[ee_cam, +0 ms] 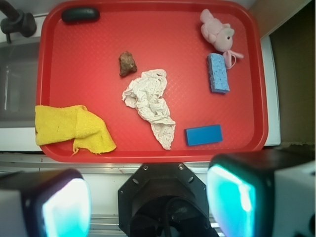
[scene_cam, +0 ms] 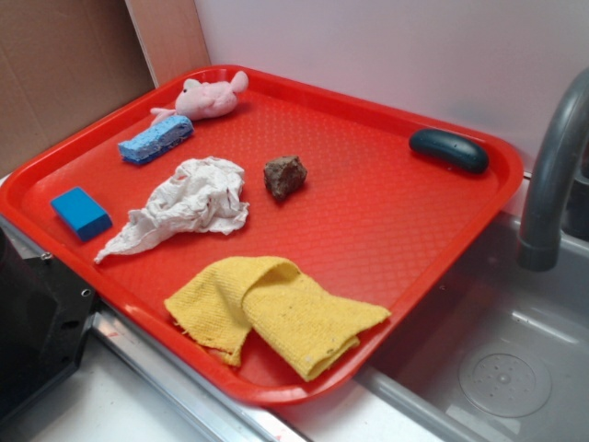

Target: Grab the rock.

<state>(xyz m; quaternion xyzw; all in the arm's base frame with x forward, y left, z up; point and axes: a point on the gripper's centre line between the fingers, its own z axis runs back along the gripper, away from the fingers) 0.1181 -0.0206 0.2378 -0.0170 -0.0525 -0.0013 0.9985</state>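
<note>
On the red tray (scene_cam: 386, 230) beside a sink (scene_cam: 515, 368), the rock (scene_cam: 285, 175) lies free, gripper (ee_cam: 148, 202) fingers spread wide.

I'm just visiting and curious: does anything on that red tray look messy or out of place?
Nothing is spilled or broken. The white paper towel lies crumpled beside the rock, and the yellow cloth is loosely folded near the tray edge. Messy, but not damaged.
</note>
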